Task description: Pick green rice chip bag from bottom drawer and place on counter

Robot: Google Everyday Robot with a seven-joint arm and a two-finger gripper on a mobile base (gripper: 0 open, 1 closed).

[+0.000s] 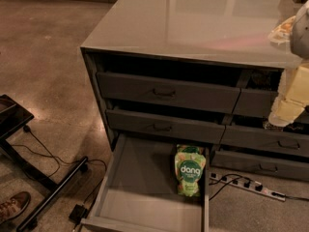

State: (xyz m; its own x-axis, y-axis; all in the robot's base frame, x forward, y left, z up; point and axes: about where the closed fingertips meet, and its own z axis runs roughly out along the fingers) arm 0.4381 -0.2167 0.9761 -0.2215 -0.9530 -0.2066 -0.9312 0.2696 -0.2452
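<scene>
The green rice chip bag [189, 170] with white "dang" lettering lies against the right side of the open bottom drawer [137, 182], near its back. The drawer is pulled far out over the floor and holds nothing else that I can see. The glossy grey counter [193, 18] tops the cabinet above it. My gripper [289, 103] shows as a pale yellowish shape at the right edge, level with the upper drawers, well above and to the right of the bag. It is partly cut off by the frame edge.
Two grey drawers with dark handles [164, 93] sit shut above the open one, with more drawers to the right. A power strip [246, 185] with cables lies on the floor right of the drawer. A black stand [38, 187] and a shoe [12, 204] are at the left. Part of my pale gripper shows over the counter's right edge.
</scene>
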